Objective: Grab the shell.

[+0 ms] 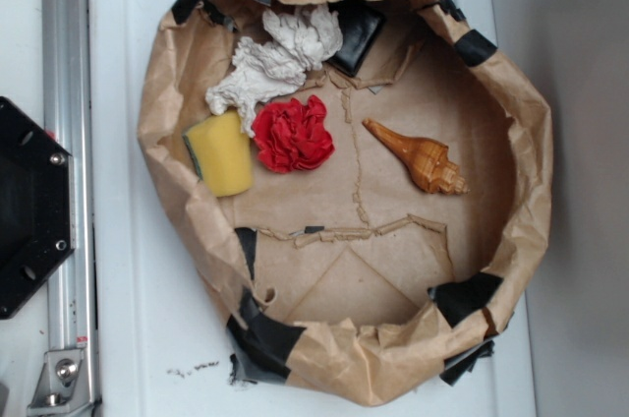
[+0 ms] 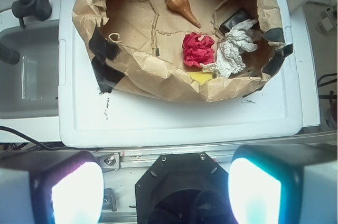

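The shell point(image 1: 416, 155) is glossy orange-brown, lying on its side on the floor of a brown paper nest point(image 1: 523, 191), right of centre, with its pointed tip toward the red cloth ball. In the wrist view the shell point(image 2: 180, 5) lies at the far side of the nest. My gripper point(image 2: 165, 189) is open, its two pads wide apart at the bottom of the wrist view, hanging over the black robot base point(image 2: 182, 182), well short of the nest. Nothing is between the fingers. The gripper does not show in the exterior view.
A red ruffled cloth ball point(image 1: 293, 134), a yellow sponge point(image 1: 222, 152), a white crumpled paper wad point(image 1: 275, 61) and a black block point(image 1: 356, 33) crowd the nest's upper left. The nest sits on a white lid point(image 2: 174, 118). A metal rail point(image 1: 67, 142) runs alongside.
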